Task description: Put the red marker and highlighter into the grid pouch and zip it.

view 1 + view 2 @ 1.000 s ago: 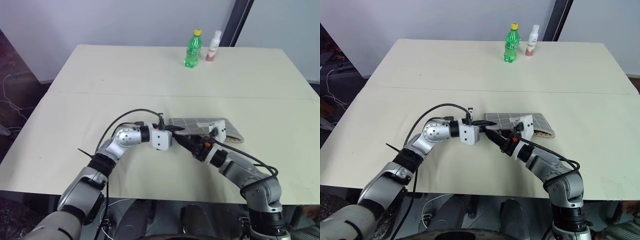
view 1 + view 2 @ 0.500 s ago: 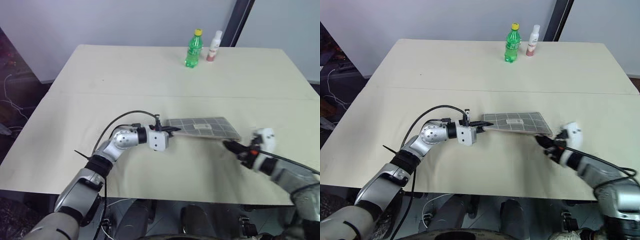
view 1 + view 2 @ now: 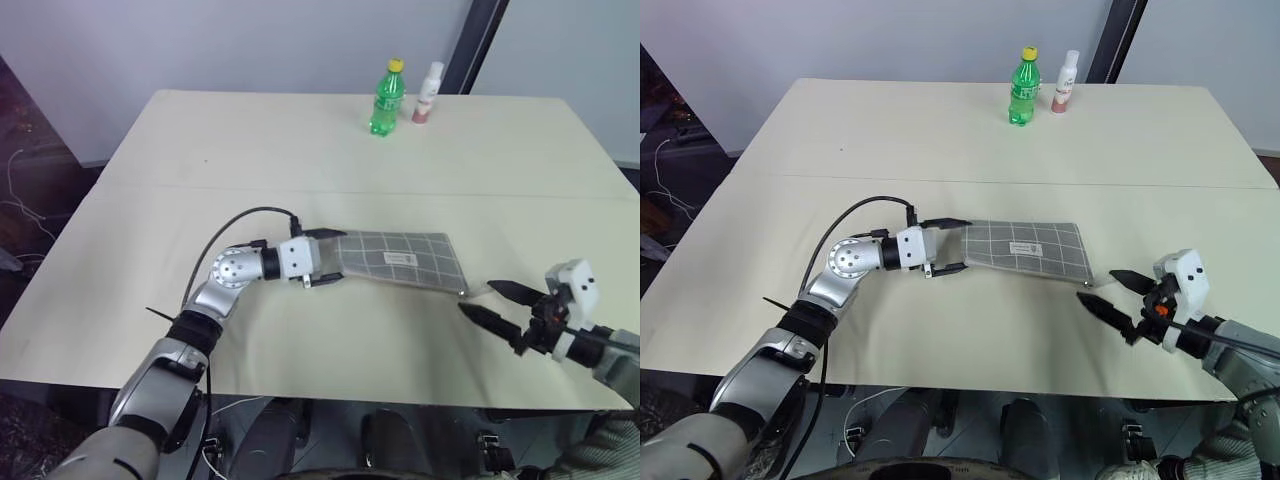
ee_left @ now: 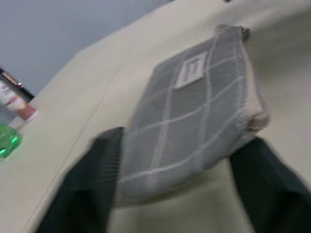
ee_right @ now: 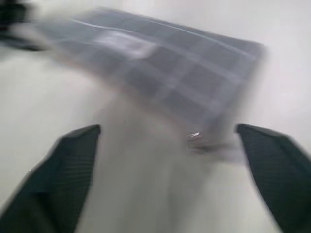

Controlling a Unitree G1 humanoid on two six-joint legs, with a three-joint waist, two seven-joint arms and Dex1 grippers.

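The grid pouch (image 3: 1030, 248), grey with white lines and a small white label, is dropping through the air over the table's middle. My left gripper (image 3: 952, 246) is open, its two fingers straddling the pouch's left end without pinching it. In the left wrist view the pouch (image 4: 194, 111) lies between those spread fingers (image 4: 92, 184). My right gripper (image 3: 1112, 292) hangs open just past the pouch's right end, holding nothing; its wrist view shows the blurred pouch (image 5: 160, 63) ahead. The red marker and the highlighter are out of view.
A green bottle (image 3: 385, 97) and a white bottle with a pink base (image 3: 428, 92) stand at the table's far edge. The table's front edge (image 3: 350, 385) runs just below both arms. A black cable loops over my left forearm.
My right gripper swept from beside the left gripper along the pouch to beyond its right end, then opened. The left gripper let go of the pouch's left end and drew back slightly.
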